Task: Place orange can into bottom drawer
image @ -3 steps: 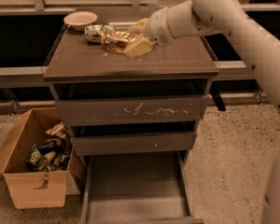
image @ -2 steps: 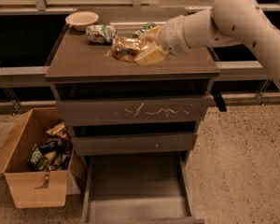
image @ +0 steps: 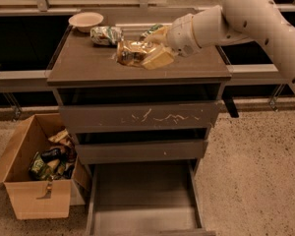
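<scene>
The orange can (image: 128, 52), orange-tan with a shiny end, lies sideways between my gripper's cream fingers (image: 159, 58). My gripper (image: 145, 49) is shut on the can and holds it just over the middle of the cabinet top (image: 83, 65). The arm reaches in from the upper right. The bottom drawer (image: 142, 205) is pulled open at the foot of the cabinet, directly below; its flat grey-brown floor is bare. Part of the can is hidden by the fingers.
A green-and-white patterned can (image: 105, 35) lies on its side and a shallow bowl (image: 86, 19) stands at the back left of the top. Two shut drawer fronts, one scratched (image: 162, 117), are above the open drawer. A cardboard box (image: 37, 176) of packets stands on the floor at left.
My gripper has carried the orange can away from the patterned can, toward the front of the cabinet top. The arm has swung further right.
</scene>
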